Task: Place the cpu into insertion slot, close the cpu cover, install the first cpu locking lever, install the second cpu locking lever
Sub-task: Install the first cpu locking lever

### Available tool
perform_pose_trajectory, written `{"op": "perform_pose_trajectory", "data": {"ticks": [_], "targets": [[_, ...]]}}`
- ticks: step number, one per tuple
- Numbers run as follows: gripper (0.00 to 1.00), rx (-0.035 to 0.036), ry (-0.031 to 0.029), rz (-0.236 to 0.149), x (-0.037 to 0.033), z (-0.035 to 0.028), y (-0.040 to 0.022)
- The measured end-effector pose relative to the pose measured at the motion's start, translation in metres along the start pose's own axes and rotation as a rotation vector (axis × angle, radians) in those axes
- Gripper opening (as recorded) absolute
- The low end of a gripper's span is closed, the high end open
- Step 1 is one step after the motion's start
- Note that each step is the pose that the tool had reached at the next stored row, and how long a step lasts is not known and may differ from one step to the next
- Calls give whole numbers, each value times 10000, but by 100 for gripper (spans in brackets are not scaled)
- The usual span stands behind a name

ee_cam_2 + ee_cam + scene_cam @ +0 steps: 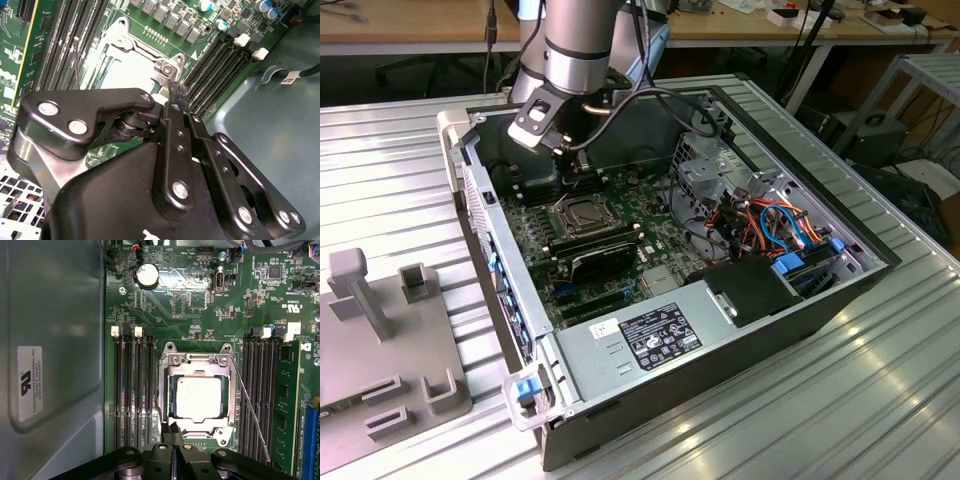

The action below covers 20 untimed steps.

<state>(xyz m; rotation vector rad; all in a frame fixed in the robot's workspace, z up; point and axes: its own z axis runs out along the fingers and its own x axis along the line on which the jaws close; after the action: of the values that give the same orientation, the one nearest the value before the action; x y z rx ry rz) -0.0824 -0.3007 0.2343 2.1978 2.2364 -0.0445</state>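
The cpu (199, 397), a silvery-grey square, lies flat in the insertion slot (582, 213) on the green motherboard. The cpu cover (196, 371), a silver frame, is down around it. One thin wire locking lever (250, 415) slants away from the socket's side, its free end out over the memory slots. My gripper (173, 430) is shut, its black fingertips together just off the socket's edge, and I see nothing between them. The second wrist view has the gripper (177, 92) right beside the cover (125, 70). From the exterior view, the gripper (563, 168) hangs just behind the socket.
Long black memory slots (132, 390) flank the socket, and a green card (287, 405) stands beyond them. The grey case wall (50, 340) is close beside the gripper. A power supply (650, 335) and coloured cables (770, 225) lie at the exterior view's right, and a grey fixture (380, 340) sits on the table.
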Motion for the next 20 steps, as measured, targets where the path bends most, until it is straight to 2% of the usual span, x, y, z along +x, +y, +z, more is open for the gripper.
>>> {"op": "perform_pose_trajectory", "data": {"ticks": [6, 20], "targets": [[11, 1, -1, -23, 1, 7, 59], [11, 0, 3, -63, 3, 9, 63]]}}
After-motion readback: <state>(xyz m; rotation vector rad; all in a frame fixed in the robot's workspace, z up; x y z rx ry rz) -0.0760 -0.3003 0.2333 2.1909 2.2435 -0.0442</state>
